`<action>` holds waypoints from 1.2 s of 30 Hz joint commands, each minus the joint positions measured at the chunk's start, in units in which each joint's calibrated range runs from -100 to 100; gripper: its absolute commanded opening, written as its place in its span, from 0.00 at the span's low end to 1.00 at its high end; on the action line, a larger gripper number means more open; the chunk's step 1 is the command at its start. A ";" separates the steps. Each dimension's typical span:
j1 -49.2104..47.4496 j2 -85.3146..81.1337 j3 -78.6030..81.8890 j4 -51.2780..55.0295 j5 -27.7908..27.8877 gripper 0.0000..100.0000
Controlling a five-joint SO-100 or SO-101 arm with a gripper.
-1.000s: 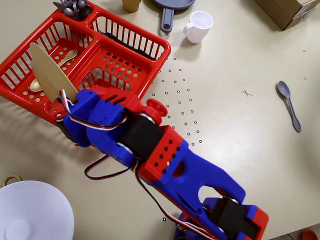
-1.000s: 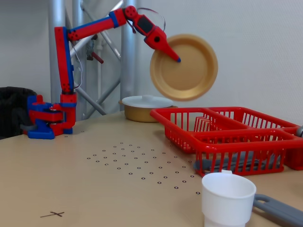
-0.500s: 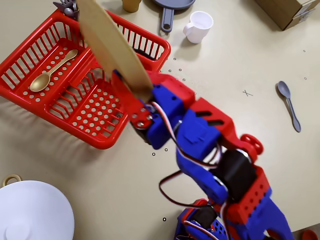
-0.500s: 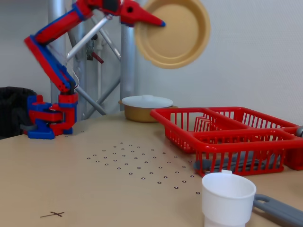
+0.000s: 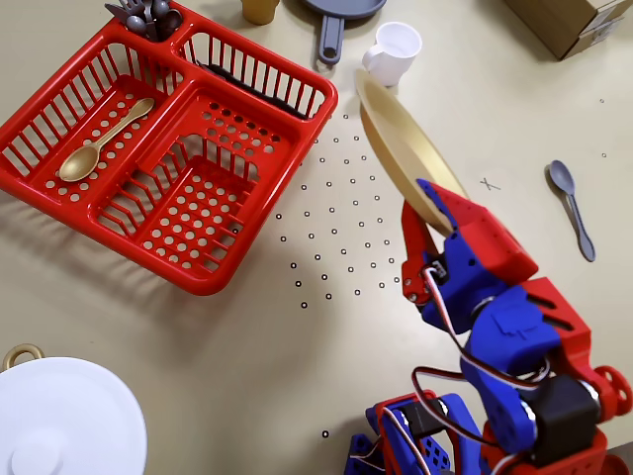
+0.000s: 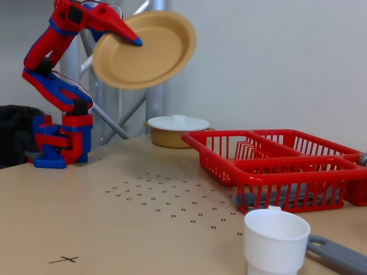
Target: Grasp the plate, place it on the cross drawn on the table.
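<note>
Clenched on the plate's (image 6: 146,48) rim, my hand (image 6: 127,39) holds it high in the air, tilted on edge, well clear of the desk (image 6: 114,229). From overhead the plate (image 5: 407,148) hangs above the dot grid, with the cross (image 5: 489,184) just to its right on the desk (image 5: 247,346). In the fixed view the cross (image 6: 64,259) lies near the front edge. Left of the grid overhead sits the red basket (image 5: 89,210), away from the plate.

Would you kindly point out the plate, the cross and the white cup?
plate (image 6: 155,51), fixed view, on its concave face.
cross (image 5: 489,184), overhead view, on the crossing of the strokes.
white cup (image 6: 275,240), fixed view, on its outer wall.
</note>
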 commanded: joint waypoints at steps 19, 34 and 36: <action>25.18 18.06 -7.72 -4.00 4.69 0.00; 32.72 37.25 1.34 -30.72 7.77 0.00; 33.37 39.79 2.07 -34.59 8.01 0.00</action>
